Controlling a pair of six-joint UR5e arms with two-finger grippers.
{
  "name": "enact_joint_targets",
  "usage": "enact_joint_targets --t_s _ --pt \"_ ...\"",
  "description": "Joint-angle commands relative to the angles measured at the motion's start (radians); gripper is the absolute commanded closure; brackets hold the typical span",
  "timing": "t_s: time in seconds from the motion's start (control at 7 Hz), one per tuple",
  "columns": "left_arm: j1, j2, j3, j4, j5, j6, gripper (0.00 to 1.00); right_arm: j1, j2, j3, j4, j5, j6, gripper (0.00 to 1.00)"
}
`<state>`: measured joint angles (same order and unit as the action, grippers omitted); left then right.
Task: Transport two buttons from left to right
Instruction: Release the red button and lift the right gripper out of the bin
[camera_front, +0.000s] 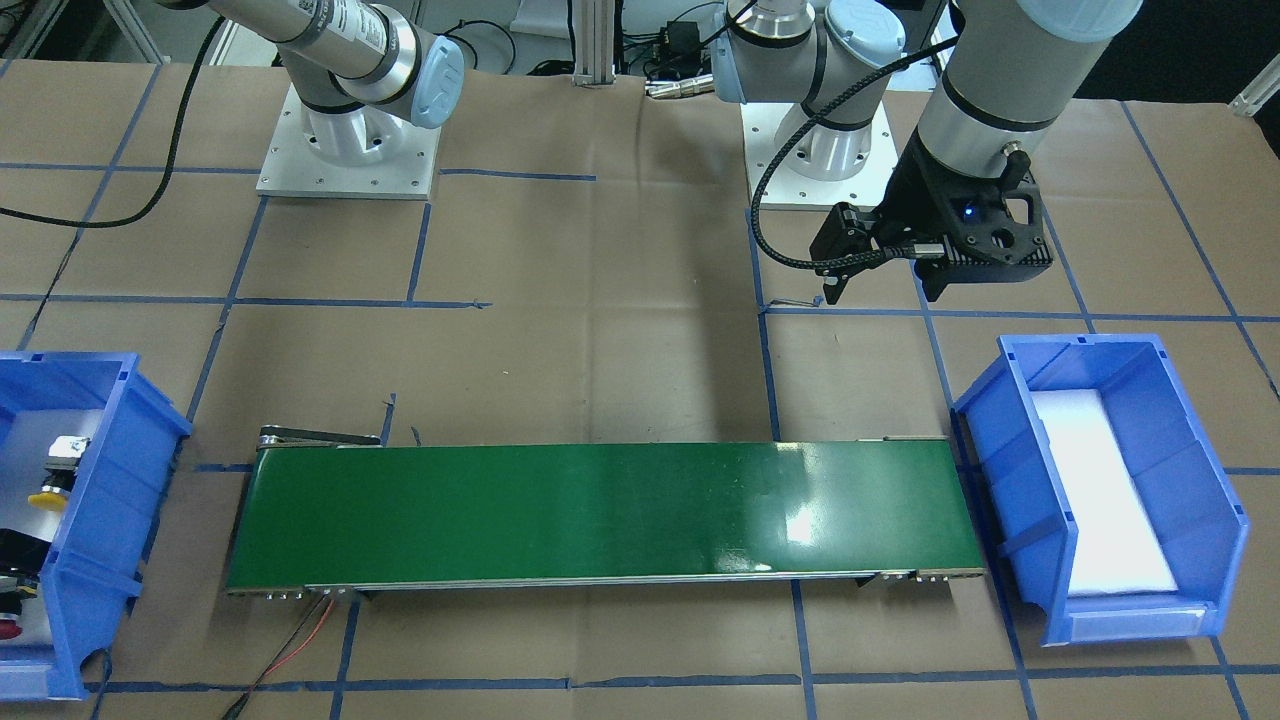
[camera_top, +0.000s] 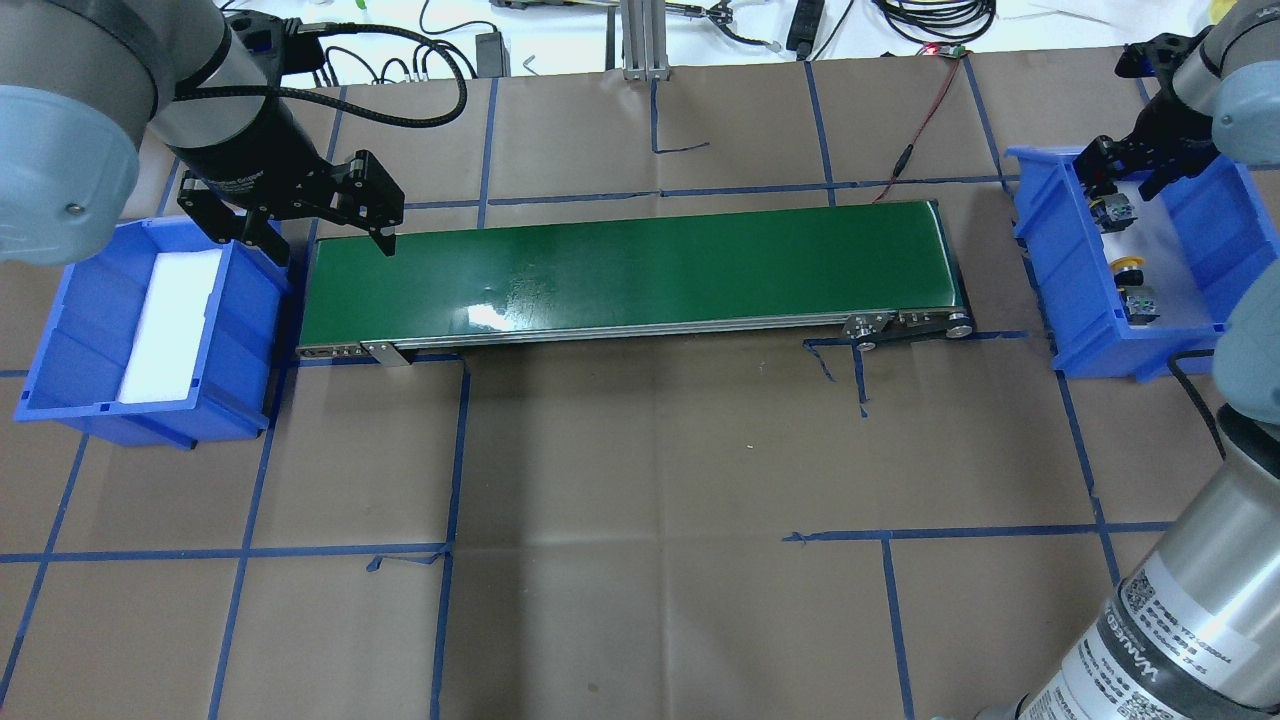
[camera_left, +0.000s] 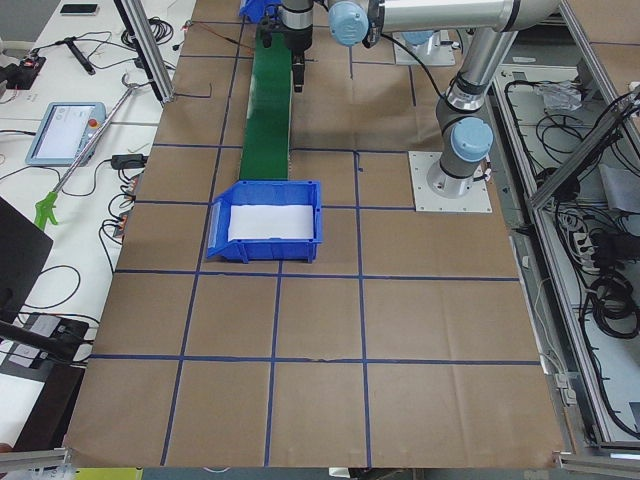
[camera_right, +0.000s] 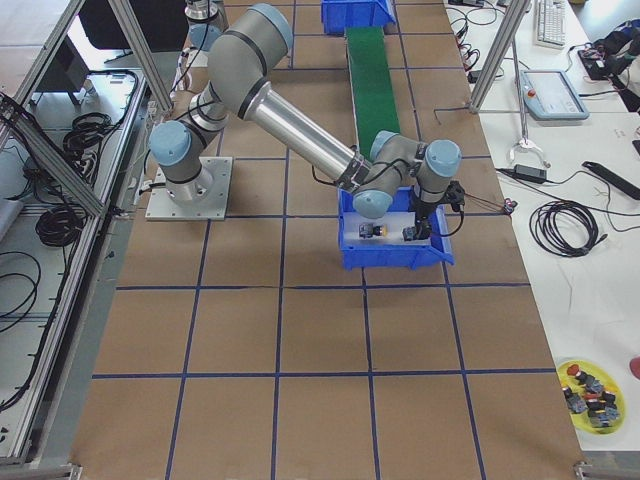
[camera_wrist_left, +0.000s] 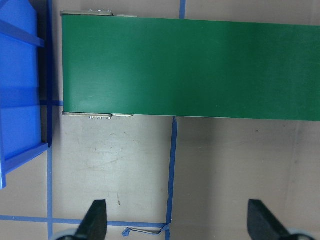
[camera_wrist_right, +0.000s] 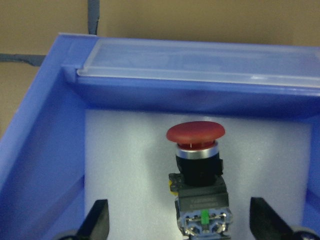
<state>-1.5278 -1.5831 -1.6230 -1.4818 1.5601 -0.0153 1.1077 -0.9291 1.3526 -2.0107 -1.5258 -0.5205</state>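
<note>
Both buttons lie on white foam in the blue bin (camera_top: 1200, 230) at my right. The red-capped button (camera_wrist_right: 196, 132) lies with its cap toward the bin's labelled end wall. My right gripper (camera_wrist_right: 179, 201) is open just above it, with one finger on each side of its black body and not touching it. The gripper also shows over the bin's far end in the overhead view (camera_top: 1125, 175). The yellow-capped button (camera_top: 1128, 266) lies apart, nearer the bin's middle. My left gripper (camera_top: 325, 245) is open and empty, hovering beside the left end of the belt.
A long green conveyor belt (camera_top: 640, 265) runs between the two bins. A second blue bin (camera_top: 250, 300) with only a white foam pad stands at the belt's left end. Brown paper with blue tape lines covers the table. A red and black wire (camera_top: 925, 110) leads to the belt's far right corner.
</note>
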Motion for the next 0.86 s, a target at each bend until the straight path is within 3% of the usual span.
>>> enact_joint_targets --t_s 0.0,0.29,0.71 --pt "0.000 0.000 0.000 0.000 0.000 0.000 0.00 0.006 -0.016 -0.015 0.001 0.006 0.005 0.01" --pt "0.000 -0.001 0.000 0.000 0.000 0.000 0.00 0.014 -0.123 -0.013 0.013 0.000 0.002 0.00" --pt "0.000 -0.001 0.000 0.000 -0.002 0.000 0.00 0.140 -0.346 -0.003 0.229 -0.004 0.118 0.00"
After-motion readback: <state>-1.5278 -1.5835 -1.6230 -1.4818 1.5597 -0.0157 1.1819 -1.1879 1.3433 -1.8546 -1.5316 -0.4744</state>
